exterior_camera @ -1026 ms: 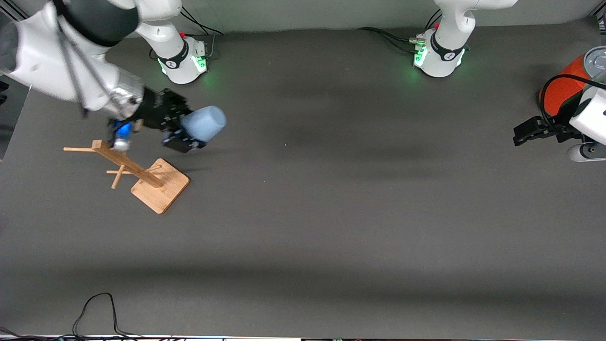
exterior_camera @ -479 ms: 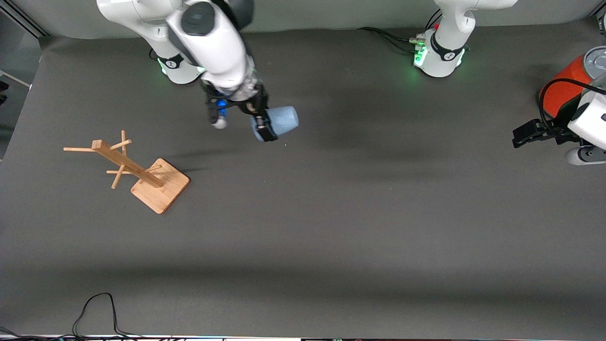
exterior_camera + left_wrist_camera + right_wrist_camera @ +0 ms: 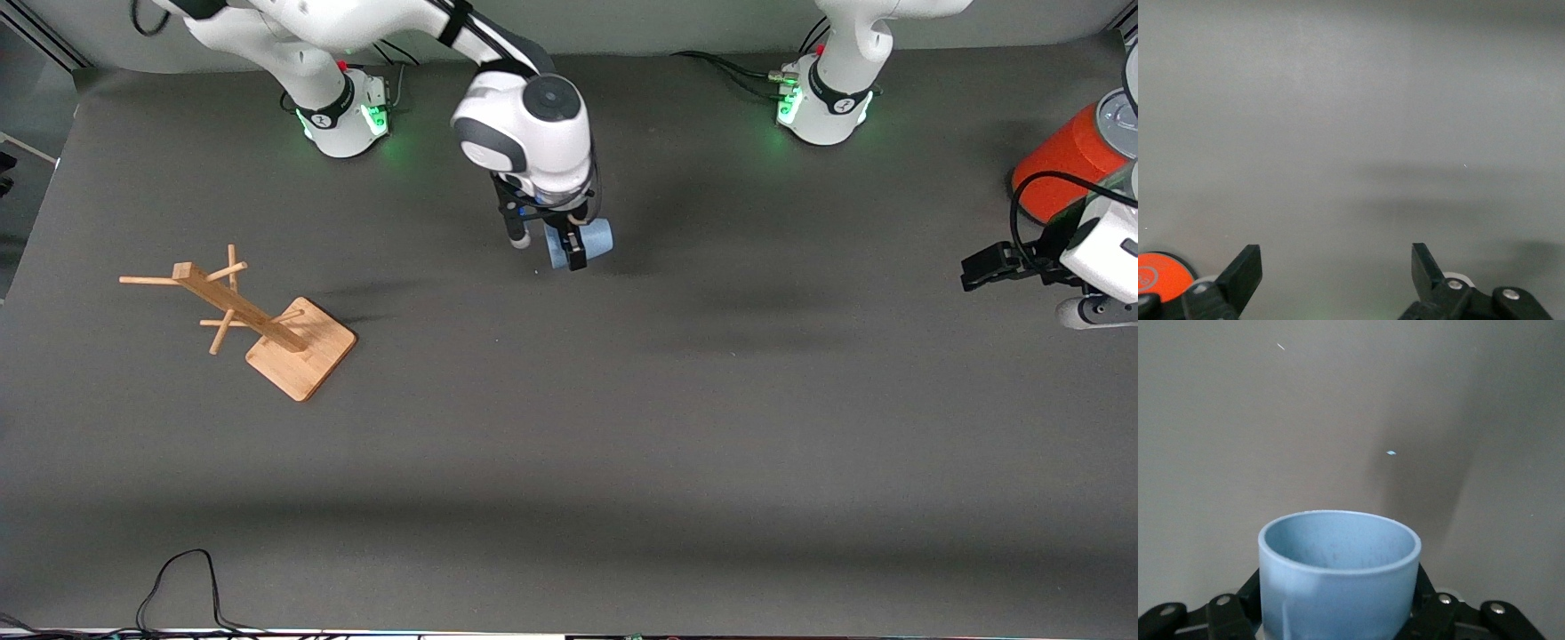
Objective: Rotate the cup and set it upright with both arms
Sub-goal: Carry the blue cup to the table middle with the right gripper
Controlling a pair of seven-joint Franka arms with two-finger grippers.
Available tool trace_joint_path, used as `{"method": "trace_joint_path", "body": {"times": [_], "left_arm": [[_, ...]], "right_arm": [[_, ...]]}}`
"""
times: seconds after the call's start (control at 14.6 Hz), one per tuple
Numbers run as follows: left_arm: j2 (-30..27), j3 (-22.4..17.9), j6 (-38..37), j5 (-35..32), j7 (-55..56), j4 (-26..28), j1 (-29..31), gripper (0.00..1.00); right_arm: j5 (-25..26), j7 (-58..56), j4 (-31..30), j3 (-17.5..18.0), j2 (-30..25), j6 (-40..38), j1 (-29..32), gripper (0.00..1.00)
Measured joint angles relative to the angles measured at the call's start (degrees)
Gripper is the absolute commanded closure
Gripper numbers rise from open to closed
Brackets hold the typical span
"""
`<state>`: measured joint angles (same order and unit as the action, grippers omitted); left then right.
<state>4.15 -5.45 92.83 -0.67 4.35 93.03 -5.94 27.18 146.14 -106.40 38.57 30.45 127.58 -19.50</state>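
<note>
While the right wrist view bares the cup's (image 3: 1338, 587) mouth — right jaws clamped — left jaws gape.

From my station I saw a dark grey matte table (image 3: 622, 427) as the one surface in view. On it stood a light wooden peg rack on a square wooden base (image 3: 267, 324), toward the right arm's end. A large orange can with a grey lid (image 3: 1067, 160) sat well apart from that rack, toward the left arm's end. A thin black cable loop (image 3: 182, 582) lay nearer to the front camera than the rack.
</note>
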Motion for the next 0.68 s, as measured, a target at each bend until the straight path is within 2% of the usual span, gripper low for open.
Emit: {"method": "trace_joint_path", "body": {"times": [0.21,0.27,0.55,0.62,0.68], "left_arm": [[1.88,-0.02,0.16,0.00,-0.04,-0.81,0.29,0.00],[2.56,0.00,0.23,0.00,-0.05,-1.16,0.29,0.00],[4.67,0.18,0.25,0.03,-0.05,-2.97,0.28,0.00],[5.13,0.25,0.25,0.05,-0.05,-3.51,0.27,0.00],[5.62,0.33,0.27,0.07,-0.05,-4.08,0.26,0.00]], "right_arm": [[7.09,9.30,1.72,-0.07,6.23,0.19,-2.00,0.25],[8.43,10.02,2.28,-0.10,7.83,0.19,-2.09,0.22],[10.82,10.29,3.51,-0.24,11.16,0.29,-2.11,0.21],[11.76,10.51,3.60,-0.24,11.64,0.53,-2.16,0.16],[12.50,10.61,3.68,-0.24,12.16,0.60,-2.24,0.00]]}}
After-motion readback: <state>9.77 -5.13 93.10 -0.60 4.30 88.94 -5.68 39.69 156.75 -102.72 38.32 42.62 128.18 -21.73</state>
